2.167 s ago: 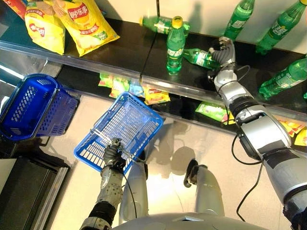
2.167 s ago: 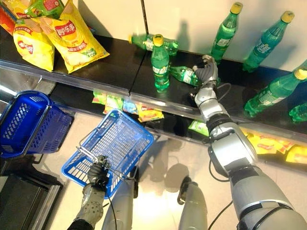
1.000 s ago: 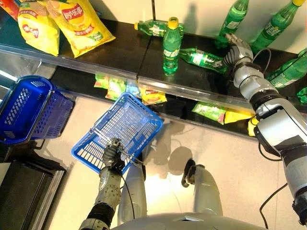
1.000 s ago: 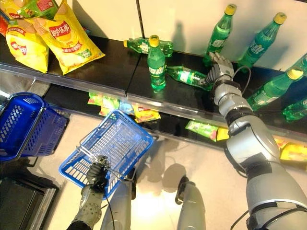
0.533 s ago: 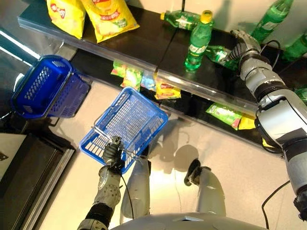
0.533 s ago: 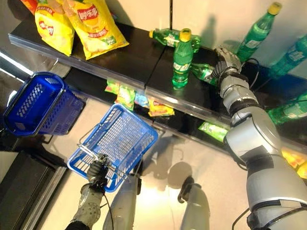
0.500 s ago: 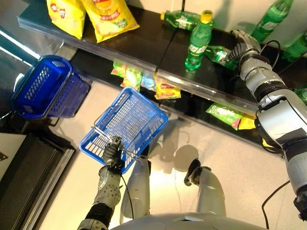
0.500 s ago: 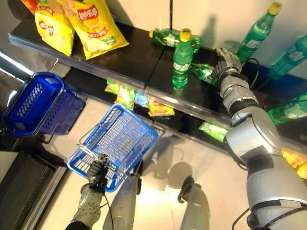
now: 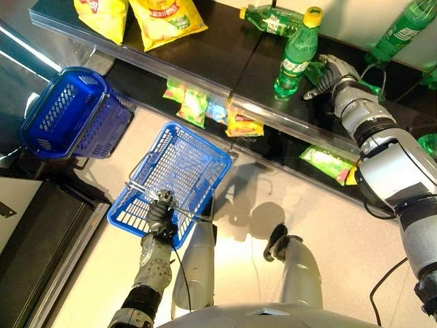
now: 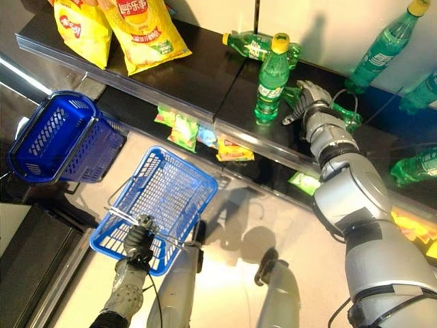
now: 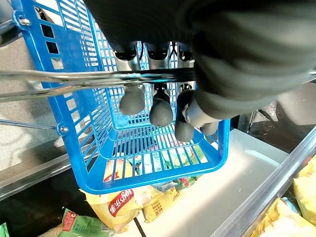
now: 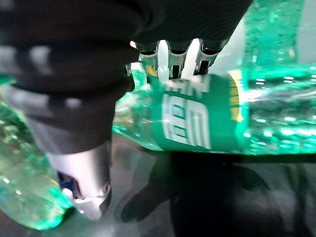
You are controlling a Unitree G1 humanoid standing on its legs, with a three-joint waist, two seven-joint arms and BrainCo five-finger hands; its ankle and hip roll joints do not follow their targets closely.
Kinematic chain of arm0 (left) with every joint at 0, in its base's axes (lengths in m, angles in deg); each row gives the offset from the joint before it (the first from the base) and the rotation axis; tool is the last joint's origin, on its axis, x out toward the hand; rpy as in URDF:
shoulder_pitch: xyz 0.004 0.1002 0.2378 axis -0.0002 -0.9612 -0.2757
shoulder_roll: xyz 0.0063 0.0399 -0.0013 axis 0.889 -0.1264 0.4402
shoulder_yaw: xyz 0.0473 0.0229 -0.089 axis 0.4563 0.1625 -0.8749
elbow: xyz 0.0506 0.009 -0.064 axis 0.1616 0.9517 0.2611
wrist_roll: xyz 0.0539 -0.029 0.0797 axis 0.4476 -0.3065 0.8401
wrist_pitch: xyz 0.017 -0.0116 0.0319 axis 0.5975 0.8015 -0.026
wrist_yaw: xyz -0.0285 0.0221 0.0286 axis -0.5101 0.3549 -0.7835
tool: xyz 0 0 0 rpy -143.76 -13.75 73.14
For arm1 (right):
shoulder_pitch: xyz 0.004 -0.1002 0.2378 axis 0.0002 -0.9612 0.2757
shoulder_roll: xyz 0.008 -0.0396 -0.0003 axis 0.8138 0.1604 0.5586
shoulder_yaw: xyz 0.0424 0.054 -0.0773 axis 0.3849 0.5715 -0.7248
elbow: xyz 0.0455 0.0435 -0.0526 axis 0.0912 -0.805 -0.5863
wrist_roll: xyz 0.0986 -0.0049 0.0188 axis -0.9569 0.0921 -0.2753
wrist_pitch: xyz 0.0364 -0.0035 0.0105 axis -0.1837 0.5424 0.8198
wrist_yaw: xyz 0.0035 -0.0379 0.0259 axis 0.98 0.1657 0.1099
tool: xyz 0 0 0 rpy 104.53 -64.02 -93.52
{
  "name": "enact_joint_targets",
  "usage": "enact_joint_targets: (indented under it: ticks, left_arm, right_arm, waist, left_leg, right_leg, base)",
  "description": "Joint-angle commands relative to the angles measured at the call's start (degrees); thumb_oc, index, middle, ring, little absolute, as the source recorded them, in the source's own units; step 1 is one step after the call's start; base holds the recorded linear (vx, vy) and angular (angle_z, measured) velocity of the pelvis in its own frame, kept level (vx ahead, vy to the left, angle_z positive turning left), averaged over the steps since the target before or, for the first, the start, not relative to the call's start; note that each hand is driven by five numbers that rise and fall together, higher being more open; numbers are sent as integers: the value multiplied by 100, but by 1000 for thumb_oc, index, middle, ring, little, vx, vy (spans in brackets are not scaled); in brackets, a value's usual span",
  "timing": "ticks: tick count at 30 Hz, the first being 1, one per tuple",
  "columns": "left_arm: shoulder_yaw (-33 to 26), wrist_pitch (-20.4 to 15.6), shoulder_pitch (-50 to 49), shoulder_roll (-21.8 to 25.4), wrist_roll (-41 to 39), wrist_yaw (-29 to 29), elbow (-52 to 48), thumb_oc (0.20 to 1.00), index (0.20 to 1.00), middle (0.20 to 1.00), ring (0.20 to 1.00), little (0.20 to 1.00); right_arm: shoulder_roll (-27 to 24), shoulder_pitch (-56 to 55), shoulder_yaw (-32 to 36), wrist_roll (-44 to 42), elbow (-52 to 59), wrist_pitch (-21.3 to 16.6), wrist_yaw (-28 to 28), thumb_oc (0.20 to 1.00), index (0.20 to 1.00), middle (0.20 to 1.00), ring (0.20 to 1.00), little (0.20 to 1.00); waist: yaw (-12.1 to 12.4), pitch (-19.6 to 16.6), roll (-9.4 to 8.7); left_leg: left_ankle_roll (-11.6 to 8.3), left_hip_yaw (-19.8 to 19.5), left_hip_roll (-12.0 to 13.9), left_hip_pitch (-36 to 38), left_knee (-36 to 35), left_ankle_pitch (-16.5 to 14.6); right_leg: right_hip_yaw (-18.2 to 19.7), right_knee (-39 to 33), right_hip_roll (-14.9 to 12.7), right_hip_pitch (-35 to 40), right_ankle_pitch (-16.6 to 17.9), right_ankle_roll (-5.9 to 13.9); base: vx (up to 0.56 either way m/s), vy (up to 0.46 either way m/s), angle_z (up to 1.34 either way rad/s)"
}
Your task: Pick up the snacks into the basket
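Up close, right hand [image 12: 170,54] over lying green bottle [image 12: 207,118].

Both arms are silver-grey. Each hand, left hand [image 11: 197,64] and right hand [image 12: 98,64], wears a dark ribbed cover behind silver, dark-tipped fingers [image 11: 132,101].

Black two-tier shelving [image 9: 205,51] with a clear front rail is running across the top, backing onto a pale cream wall [image 10: 321,27]. Glossy beige floor [image 9: 328,225] is reflecting overhead light. A dark shelf unit is standing at lower left.
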Motion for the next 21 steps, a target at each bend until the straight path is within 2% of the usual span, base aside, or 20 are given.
enact_joint_targets:
  ticks: [1, 6, 21]
  left_arm:
    - [95, -124, -104, 223, 188, -241, -534, 200, 200, 200, 200, 200]
    - [92, -39, -123, 228, 211, -265, -582, 200, 200, 200, 200, 200]
    - [83, 38, -185, 245, 266, -328, -703, 200, 200, 200, 200, 200]
  right_arm:
    - [-251, 569, -189, 367, -352, 259, -8, 1000, 1000, 1000, 1000, 1000]
    - [-370, 542, -197, 694, -486, 418, -15, 1000, 1000, 1000, 1000, 1000]
    - [-735, 270, -164, 1020, -432, 512, -62, 1000, 1000, 1000, 1000, 1000]
  waist:
    - [94, -102, 116]
    - [104, -112, 147]
    - [150, -126, 241]
  left_leg:
    - [359, 128, -81, -148, 209, -23]
    - [365, 130, -84, -168, 235, -25]
    - [375, 122, -91, -180, 240, -12]
  right_leg:
    - [211, -358, 81, 270, 671, 412]
    - [201, -321, 66, 261, 654, 417]
    - [212, -285, 51, 224, 649, 435]
  base:
    - [0, 0, 0]
    - [0, 0, 0]
    - [0, 0, 0]
